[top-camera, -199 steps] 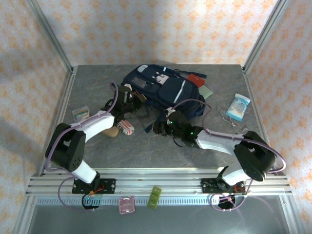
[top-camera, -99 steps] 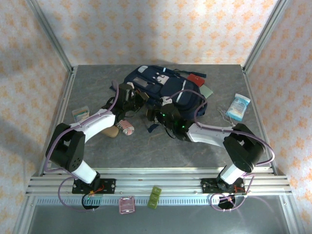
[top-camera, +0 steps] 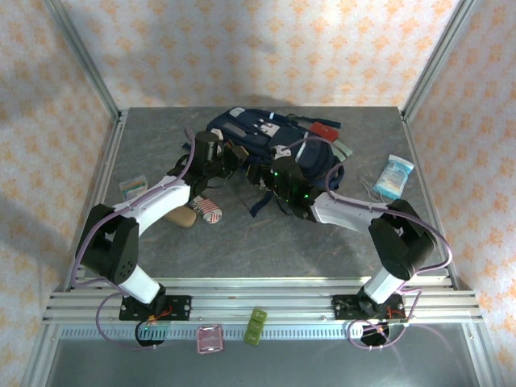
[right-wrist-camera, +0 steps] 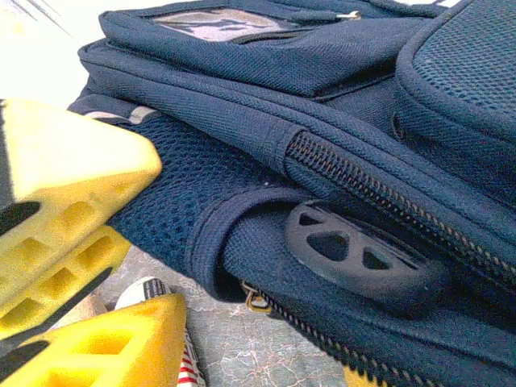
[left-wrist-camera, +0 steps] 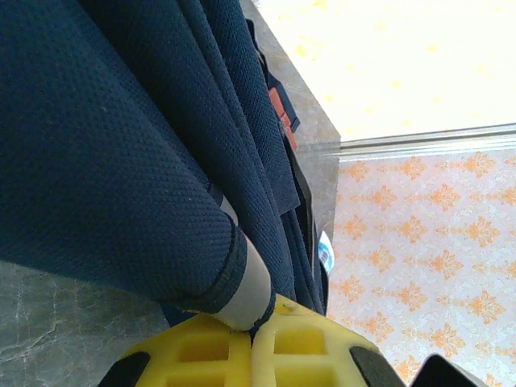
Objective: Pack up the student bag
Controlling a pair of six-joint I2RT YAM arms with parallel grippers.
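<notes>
Pinching student bag (left-wrist-camera: 121, 121) edge, left gripper (left-wrist-camera: 251, 321), right gripper (right-wrist-camera: 149, 238) spread alongside

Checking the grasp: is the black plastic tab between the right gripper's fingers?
No, the black plastic tab lies on the student bag, clear of the right gripper.

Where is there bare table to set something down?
Bare: the near-centre table, between the bag and the near edge; also the far-left corner behind the box. Crowded: at the bag's front, where left gripper and right gripper sit.

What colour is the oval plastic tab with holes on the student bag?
Black; the tab shows best in the right wrist view, on the student bag.
</notes>
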